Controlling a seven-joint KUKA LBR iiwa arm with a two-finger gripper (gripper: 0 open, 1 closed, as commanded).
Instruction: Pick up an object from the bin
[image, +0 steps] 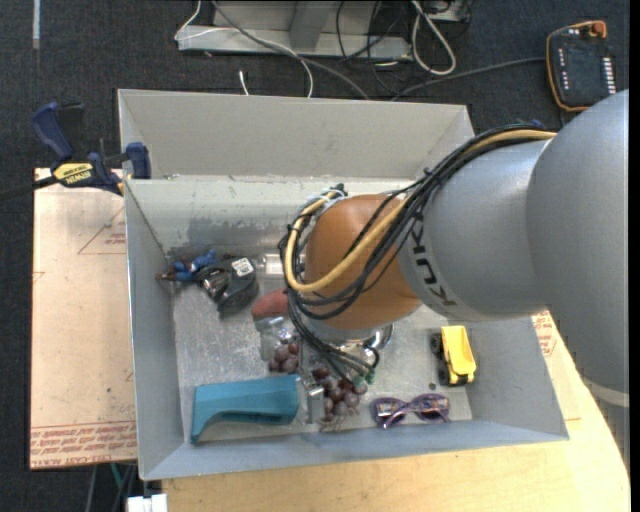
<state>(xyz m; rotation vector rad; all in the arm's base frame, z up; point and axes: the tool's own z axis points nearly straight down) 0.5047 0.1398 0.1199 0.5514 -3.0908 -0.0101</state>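
My gripper (318, 398) comes down from under the orange wrist cover at the bin's front middle. It sits in a bunch of dark red toy grapes (338, 390) that spreads around it. A teal blue wedge-shaped object (243, 407) lies directly to its left, touching or nearly touching it. Purple sunglasses (410, 408) lie to its right by the front wall. The cover and cables hide the upper gripper.
A yellow toy car (455, 355) rests at the right. A black tape measure (231, 283) and a blue-handled tool (192, 267) lie at the back left, and a red thing (268, 303) shows at the cover's edge. The arm spans the bin's right half.
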